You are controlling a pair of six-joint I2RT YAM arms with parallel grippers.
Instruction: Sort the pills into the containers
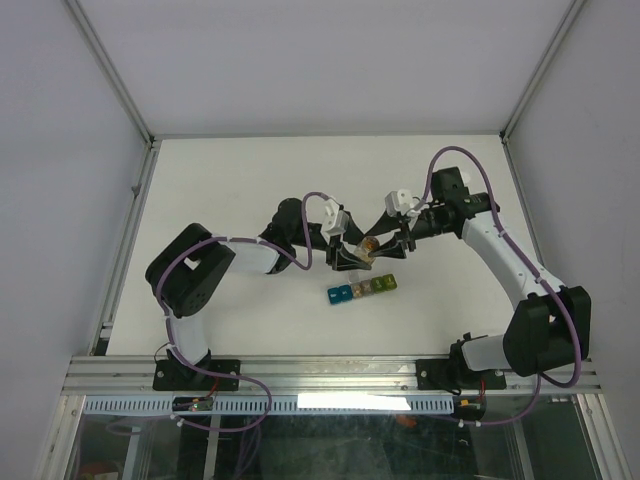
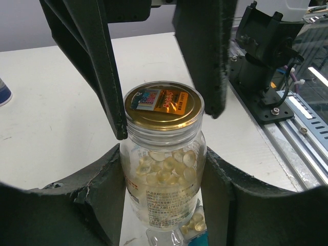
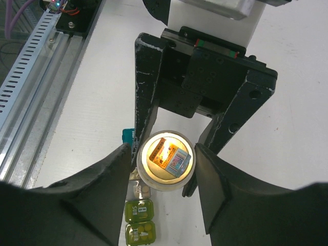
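Note:
A clear bottle (image 2: pixel 164 200) with a gold lid (image 2: pixel 164 104) hangs well above the table, pale yellow pills (image 2: pixel 165 171) showing inside it. My left gripper (image 2: pixel 164 156) is shut on the bottle's body. From the right, my right gripper (image 3: pixel 164 154) has its fingers (image 2: pixel 105 77) at both sides of the lid (image 3: pixel 165 160). In the top view the two grippers meet at the bottle (image 1: pixel 368 246). The containers (image 1: pixel 362 288), a strip of coloured cells, lie right below it. Green cells (image 3: pixel 139 221) and a grey cell (image 3: pixel 139 188) hold pills. A teal cell (image 3: pixel 126 137) peeks out behind a finger.
The aluminium rail with the arm bases runs along the table's near edge (image 3: pixel 31 66) (image 2: pixel 302 120). A white and blue object (image 2: pixel 3 92) sits at the far left edge of the left wrist view. Enclosure walls (image 1: pixel 60 150) ring the white table (image 1: pixel 250 180).

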